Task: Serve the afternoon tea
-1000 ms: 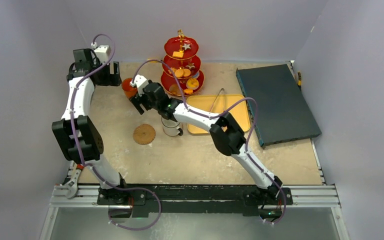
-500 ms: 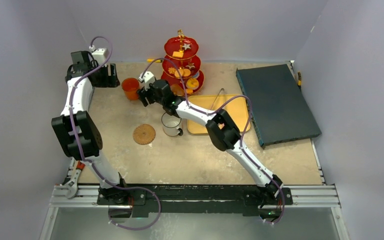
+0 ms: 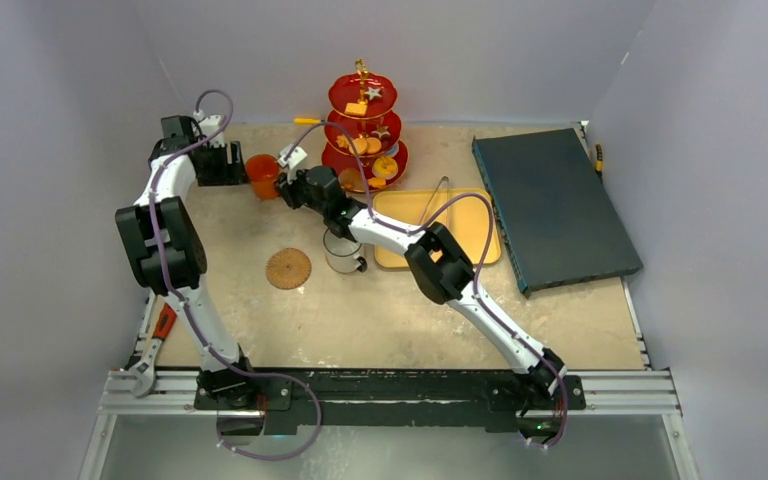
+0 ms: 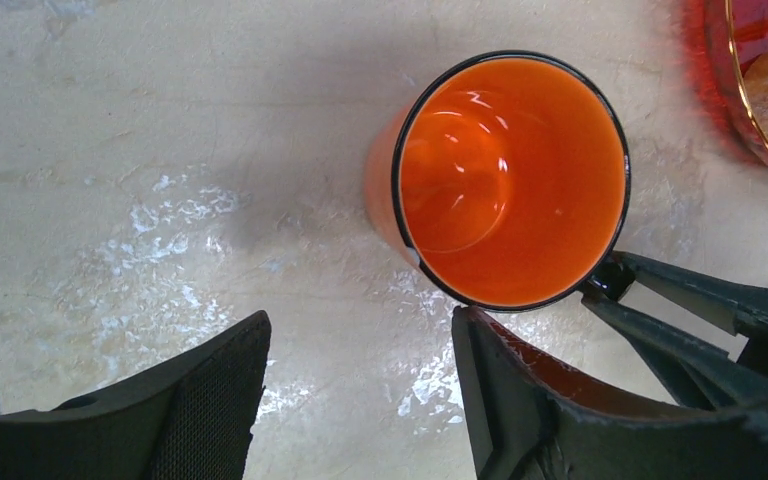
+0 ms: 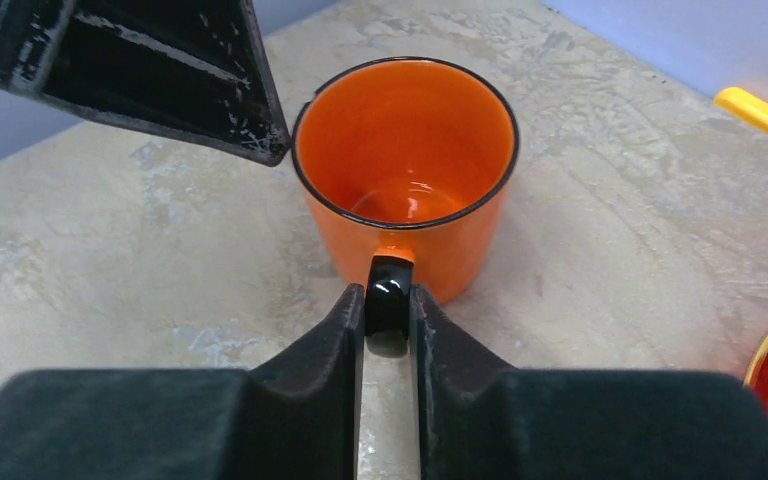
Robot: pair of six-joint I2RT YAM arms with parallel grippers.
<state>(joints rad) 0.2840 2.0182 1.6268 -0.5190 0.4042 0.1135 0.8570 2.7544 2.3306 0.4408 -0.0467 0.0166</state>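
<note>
**Setting:** robotics lab, enclosed test cell.

**Evidence:**
- Bench [image 3: 380,310] with a mottled beige top, boxed in at the back and both sides by plain grey walls [image 3: 460,50].
- Aluminium rail [image 3: 390,400] along the near edge, carrying the left arm [image 3: 160,240] and right arm [image 3: 460,290].
- Purple cables [image 3: 290,440] looping off the arms.
- Spanner [image 3: 145,370] beside the rail.
- Staged props: red three-tier stand [image 3: 345,95], orange mug [image 3: 260,172], yellow tray [image 3: 470,225].

At the orange mug [image 5: 405,140], the right jaws have closed on its handle [image 5: 389,285]; the left jaws have swung in beside it.
</note>
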